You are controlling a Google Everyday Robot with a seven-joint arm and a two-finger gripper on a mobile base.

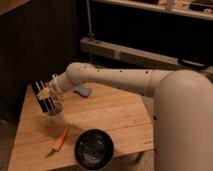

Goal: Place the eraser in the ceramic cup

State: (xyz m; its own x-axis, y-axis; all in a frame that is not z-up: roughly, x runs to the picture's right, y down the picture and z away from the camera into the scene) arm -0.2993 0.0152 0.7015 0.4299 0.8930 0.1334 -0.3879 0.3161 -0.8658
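Observation:
The eraser (43,96), a long flat black block with a pale stripe, is held tilted in my gripper (47,93) at the left of the wooden table. Its lower end reaches down to the rim of the ceramic cup (55,113), a small pale tapered cup standing just below it. My white arm (110,80) reaches across from the right. The gripper is shut on the eraser's middle.
An orange carrot lies in front of the cup. A black round pan (93,148) sits near the table's front edge. A small blue-grey lump (83,91) lies behind the arm. The wooden table (120,120) ends at the right near my body.

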